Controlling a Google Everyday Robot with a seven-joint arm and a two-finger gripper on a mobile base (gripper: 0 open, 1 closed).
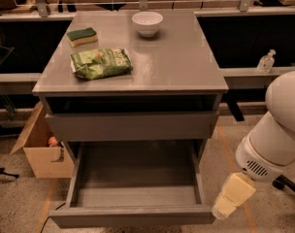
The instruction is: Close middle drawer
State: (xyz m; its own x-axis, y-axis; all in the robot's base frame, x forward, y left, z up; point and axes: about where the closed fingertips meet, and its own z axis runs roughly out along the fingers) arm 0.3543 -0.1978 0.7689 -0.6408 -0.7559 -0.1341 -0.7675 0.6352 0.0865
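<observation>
One drawer stands wide open: the middle drawer [136, 184], a plain matte-grey box with a flat, handleless front, is pulled far out of the cabinet toward the camera. Its deep grey interior is in full view, and its front panel runs along the lower edge of the scene. Above it, the upper drawer [133, 125] just beneath the tabletop [179, 64] also sits out a little, with a dark gap between its front and the top. The gripper [224, 207], a pale yellowish piece at the end of the robot's bulky white arm [278, 130], hangs low on the right, just beside the front right corner of the middle drawer. I cannot tell whether it touches that corner, but the gripper is open. A white bowl [147, 22] stands near the back edge of the grey tabletop, and a sponge [82, 36] with a green top and yellow underside lies at the back left. A crinkled green snack bag [101, 63] lies flat just in front of the sponge. To the left of the cabinet, an open cardboard box [40, 157] sits on the speckled floor, close against the cabinet's side. Behind the arm, at the right, a small clear bottle [266, 62] stands upright on a grey ledge.
</observation>
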